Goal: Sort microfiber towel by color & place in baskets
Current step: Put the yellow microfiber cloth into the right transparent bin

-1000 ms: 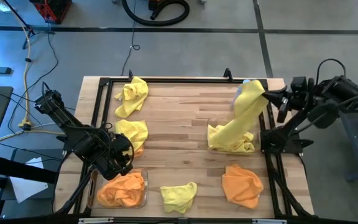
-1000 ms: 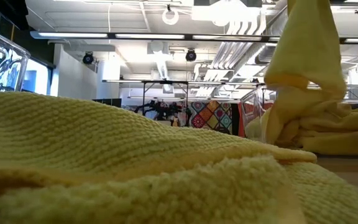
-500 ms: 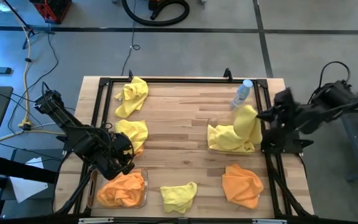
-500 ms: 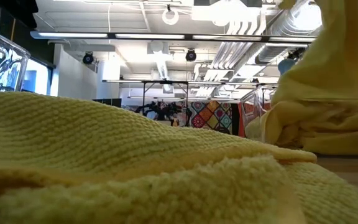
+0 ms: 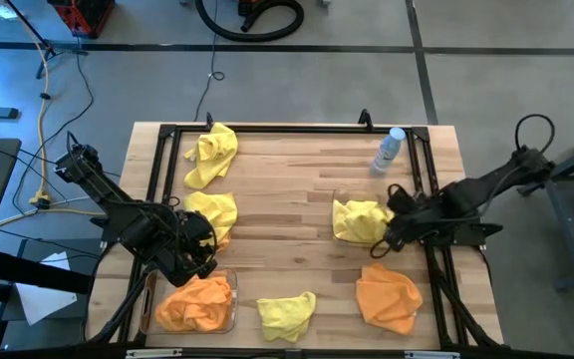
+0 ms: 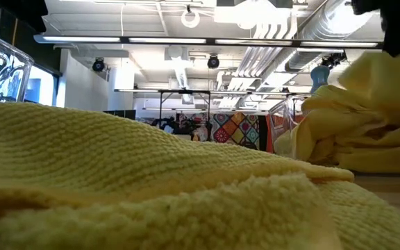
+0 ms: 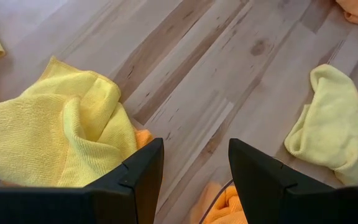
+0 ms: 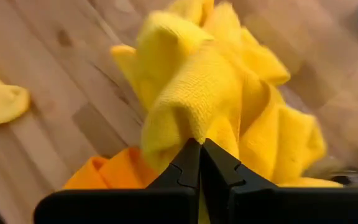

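1. High view, left of frame: we find the left gripper with fingers apart, holding nothing, just above the left basket of orange towels at lower left.
2. Left of centre: loose yellow towels lie at upper left, another at bottom centre.
3. Right of centre: the right gripper is pinched closed on a yellow towel heaped in the right basket.
4. Lower right: one orange towel lies loose.
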You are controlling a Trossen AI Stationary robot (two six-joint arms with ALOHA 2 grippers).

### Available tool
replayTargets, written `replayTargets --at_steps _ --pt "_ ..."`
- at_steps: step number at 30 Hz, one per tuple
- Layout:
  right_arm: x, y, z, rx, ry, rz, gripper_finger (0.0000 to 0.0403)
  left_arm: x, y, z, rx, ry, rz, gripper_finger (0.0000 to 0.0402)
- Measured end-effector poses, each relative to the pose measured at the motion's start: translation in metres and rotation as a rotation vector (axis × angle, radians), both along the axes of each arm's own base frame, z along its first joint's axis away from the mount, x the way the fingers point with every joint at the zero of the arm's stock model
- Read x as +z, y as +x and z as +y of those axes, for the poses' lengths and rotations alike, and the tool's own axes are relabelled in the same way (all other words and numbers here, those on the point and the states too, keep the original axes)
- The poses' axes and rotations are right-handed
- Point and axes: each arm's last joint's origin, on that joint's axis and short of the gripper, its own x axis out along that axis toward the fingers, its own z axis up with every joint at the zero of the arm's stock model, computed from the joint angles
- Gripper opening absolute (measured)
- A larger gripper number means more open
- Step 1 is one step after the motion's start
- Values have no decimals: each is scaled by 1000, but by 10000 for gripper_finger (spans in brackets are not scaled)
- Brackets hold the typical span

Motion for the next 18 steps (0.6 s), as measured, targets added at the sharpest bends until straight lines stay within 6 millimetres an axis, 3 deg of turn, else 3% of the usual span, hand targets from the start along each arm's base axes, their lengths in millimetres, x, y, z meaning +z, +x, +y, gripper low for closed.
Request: replayTargets --at_steps 9,13,18 --pt "-62 20 -7 -99 24 82 0 0 0 0 0 -2 -2 170" --pt "-77 29 -13 -181 54 85 8 0 0 0 0 -3 -3 170" --pt "-85 37 -20 -231 57 86 61 0 0 0 0 -5 -5 170"
